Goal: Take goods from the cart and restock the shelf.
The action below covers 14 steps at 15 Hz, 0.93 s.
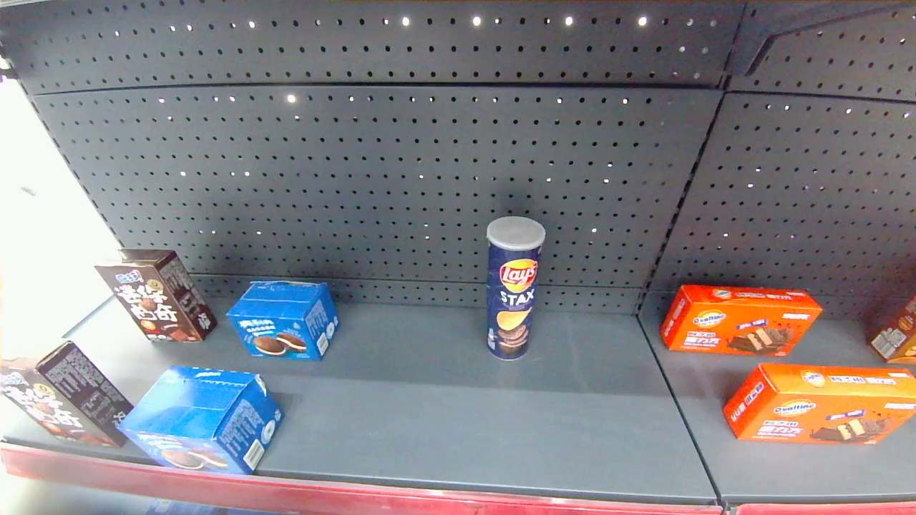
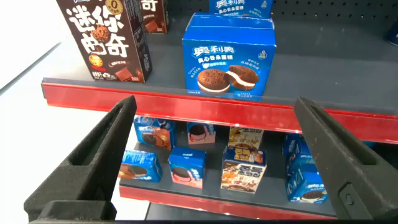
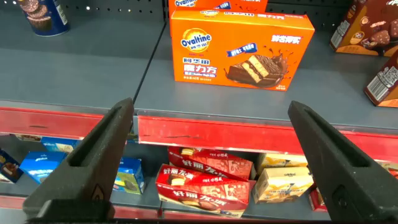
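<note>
A tall dark-blue chip can (image 1: 514, 287) with a grey lid stands upright mid-shelf near the pegboard back. The grey shelf (image 1: 458, 415) carries two blue cookie boxes (image 1: 285, 318) (image 1: 203, 418) and two brown biscuit boxes (image 1: 157, 293) at the left. Two orange wafer boxes (image 1: 740, 319) (image 1: 821, 403) lie on the right section. My left gripper (image 2: 214, 106) is open with nothing in it, just before the shelf's red front edge (image 2: 205, 106), facing a blue cookie box (image 2: 228, 56). My right gripper (image 3: 210, 106) is open and holds nothing, facing an orange wafer box (image 3: 239, 50).
A lower shelf holds several small blue and yellow boxes (image 2: 244, 167) under the left gripper, and red boxes (image 3: 205, 180) under the right one. Brown boxes (image 3: 373, 37) stand at the far right. Bare shelf room lies around and in front of the chip can.
</note>
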{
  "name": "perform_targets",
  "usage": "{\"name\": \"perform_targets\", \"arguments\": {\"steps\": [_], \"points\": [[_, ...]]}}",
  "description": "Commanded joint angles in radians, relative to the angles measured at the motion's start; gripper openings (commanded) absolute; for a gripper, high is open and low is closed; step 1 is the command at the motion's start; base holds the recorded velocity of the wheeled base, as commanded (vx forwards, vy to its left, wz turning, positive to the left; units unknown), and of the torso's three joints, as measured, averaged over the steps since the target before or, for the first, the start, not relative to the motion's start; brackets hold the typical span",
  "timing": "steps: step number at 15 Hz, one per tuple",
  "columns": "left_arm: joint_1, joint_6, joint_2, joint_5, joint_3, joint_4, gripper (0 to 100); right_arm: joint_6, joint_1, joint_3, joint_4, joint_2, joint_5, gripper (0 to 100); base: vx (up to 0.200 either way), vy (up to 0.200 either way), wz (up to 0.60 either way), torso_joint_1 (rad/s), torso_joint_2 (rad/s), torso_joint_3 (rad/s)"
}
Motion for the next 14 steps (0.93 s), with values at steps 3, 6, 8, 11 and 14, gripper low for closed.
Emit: {"name": "perform_targets", "arguments": {"steps": [3, 6, 8, 11, 14], "points": [[0.000, 0.000, 0.001, 0.001, 0.000, 0.000, 100, 0.001, 0.000, 0.000, -0.001, -0.001, 0.002, 100, 0.000, 0.000, 0.00, 0.000, 0.00, 0.000], [0.000, 0.000, 0.001, 0.001, 0.000, 0.000, 100, 0.004, -0.001, -0.005, 0.013, 0.001, 0.003, 100, 0.000, 0.000, 0.00, 0.000, 0.00, 0.000], [0.000, 0.000, 0.001, 0.001, 0.000, 0.000, 100, 0.005, 0.000, -0.028, 0.069, 0.012, 0.007, 100, 0.000, 0.000, 0.00, 0.000, 0.00, 0.000], [0.000, 0.000, 0.001, 0.001, 0.000, 0.000, 100, 0.008, 0.002, -0.032, 0.079, 0.056, 0.007, 100, 0.000, 0.000, 0.00, 0.000, 0.00, 0.000], [0.000, 0.000, 0.001, 0.001, 0.000, 0.000, 100, 0.007, 0.016, -0.034, 0.077, 0.035, 0.008, 100, 0.000, 0.000, 0.00, 0.000, 0.00, 0.000]]}}
